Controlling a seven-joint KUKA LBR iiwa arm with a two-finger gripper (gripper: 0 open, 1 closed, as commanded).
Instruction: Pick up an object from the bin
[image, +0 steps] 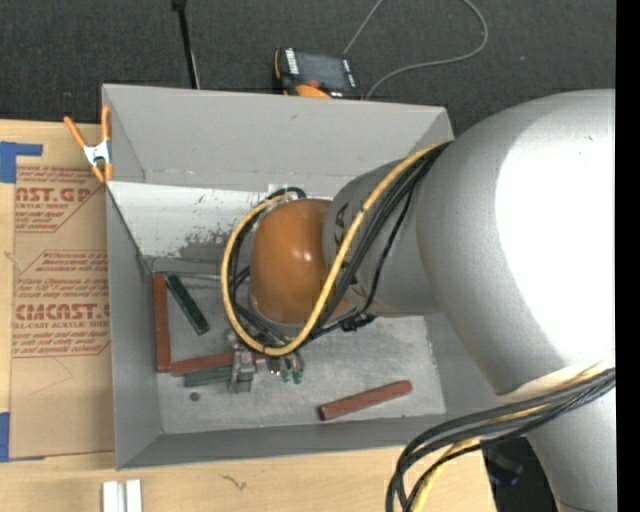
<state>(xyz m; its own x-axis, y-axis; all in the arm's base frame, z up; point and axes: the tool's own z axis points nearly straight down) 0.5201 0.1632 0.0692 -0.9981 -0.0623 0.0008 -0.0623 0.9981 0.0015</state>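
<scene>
Reddish-brown short stick (203, 365), camera view: it lies flat on the floor of the bin (290, 140), left of centre and towards the near wall; its left end meets the near end of a long reddish-brown stick (160, 320) that runs along the left wall, so the two form an L; a dark stick (208, 379) lies just beside it on the near side; a dark green stick (188, 305) lies slanted inside the L, apart from it.

Gripper (243, 374) is low over the right end of the short stick and the dark stick; the wrist's orange cover (285, 260) and a yellow cable loop (232, 290) hang above and hide most of it; whether it is open or closed cannot be told; nothing is seen held.

Judgement: the arm comes in from the right and stands steeply, probably because the sticks lie flat and need taking from above; the two neighbours lie close, so either could be caught.

A lone reddish-brown stick (365, 399) lies well apart to the right, near the near wall, with free floor about it.
</scene>
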